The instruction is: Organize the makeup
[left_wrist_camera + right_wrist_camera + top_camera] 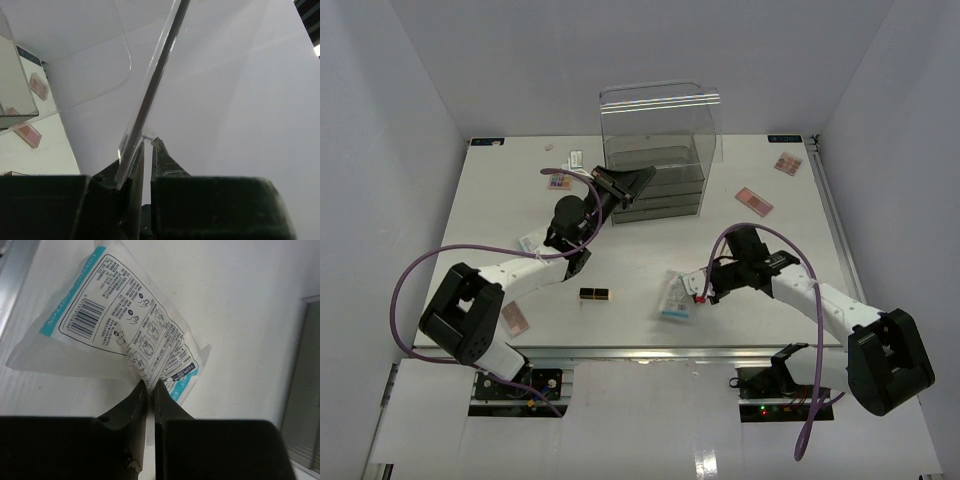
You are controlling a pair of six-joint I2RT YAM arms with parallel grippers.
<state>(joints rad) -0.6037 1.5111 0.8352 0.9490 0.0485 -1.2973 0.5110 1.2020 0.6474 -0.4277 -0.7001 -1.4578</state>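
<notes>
Clear panel (153,85) nipped by left gripper (148,146); right gripper (149,386) pinches half-hidden edge of sachet (117,315)

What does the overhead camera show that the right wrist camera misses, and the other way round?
Only overhead: the black-and-gold lipstick tube and a flat pink eyeshadow palette. Only the right wrist: the barcode and instruction drawings printed on the white-and-teal plastic sachet packet. Both: that packet, pinched at its edge by the right arm's fingers.
</notes>
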